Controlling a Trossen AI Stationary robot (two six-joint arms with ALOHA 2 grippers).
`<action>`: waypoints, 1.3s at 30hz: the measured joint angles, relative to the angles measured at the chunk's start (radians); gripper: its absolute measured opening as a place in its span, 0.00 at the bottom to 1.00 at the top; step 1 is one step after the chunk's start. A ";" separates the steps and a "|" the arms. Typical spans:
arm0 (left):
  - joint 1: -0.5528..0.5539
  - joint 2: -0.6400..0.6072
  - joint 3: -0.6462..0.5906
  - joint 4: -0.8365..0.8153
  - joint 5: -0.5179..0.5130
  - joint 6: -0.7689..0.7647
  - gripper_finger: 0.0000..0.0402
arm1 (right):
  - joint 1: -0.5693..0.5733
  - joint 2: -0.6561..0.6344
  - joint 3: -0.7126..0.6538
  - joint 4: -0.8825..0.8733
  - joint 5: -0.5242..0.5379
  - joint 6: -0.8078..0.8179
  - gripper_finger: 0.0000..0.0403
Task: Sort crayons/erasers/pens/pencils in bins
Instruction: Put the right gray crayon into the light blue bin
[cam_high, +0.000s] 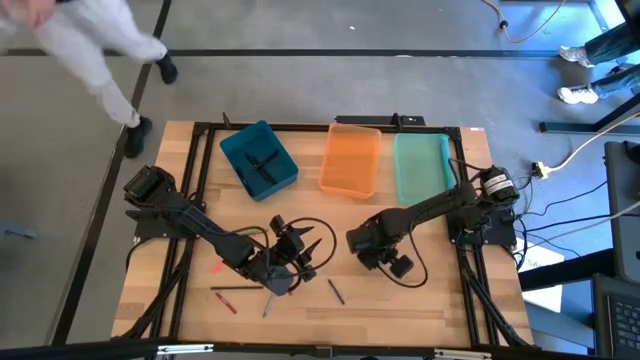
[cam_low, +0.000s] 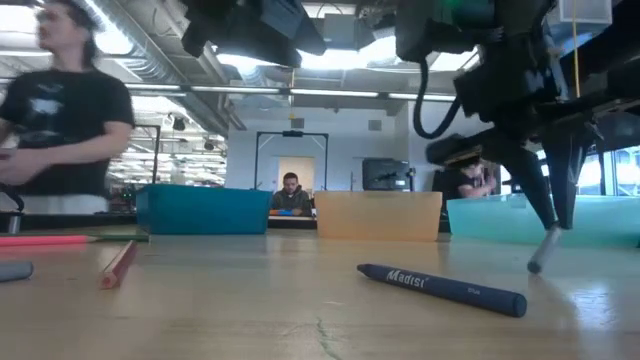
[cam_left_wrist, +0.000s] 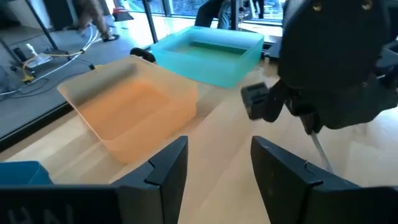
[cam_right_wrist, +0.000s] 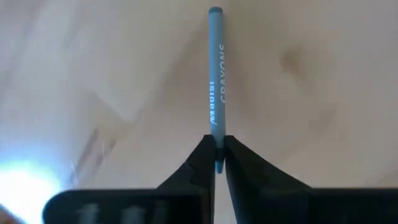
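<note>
Right wrist view – grey-blue crayon (cam_right_wrist: 217, 81) pinched between right gripper (cam_right_wrist: 216, 155) fingertips.

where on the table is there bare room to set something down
Bare wood lies at the near right corner of the table, beside the right gripper shut on a grey-blue crayon. Crowded: near the left gripper, among loose sticks, and the back row of bins.
</note>
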 joint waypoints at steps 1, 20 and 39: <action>0.005 0.000 0.000 0.000 0.000 0.000 0.42 | -0.003 0.000 0.000 -0.017 0.022 0.025 0.08; -0.008 0.001 0.000 -0.004 0.028 -0.023 0.42 | -0.015 -0.004 -0.109 0.129 0.053 0.168 0.09; -0.005 0.001 0.000 -0.007 0.033 -0.037 0.42 | -0.009 -0.005 -0.166 0.379 0.088 0.365 0.18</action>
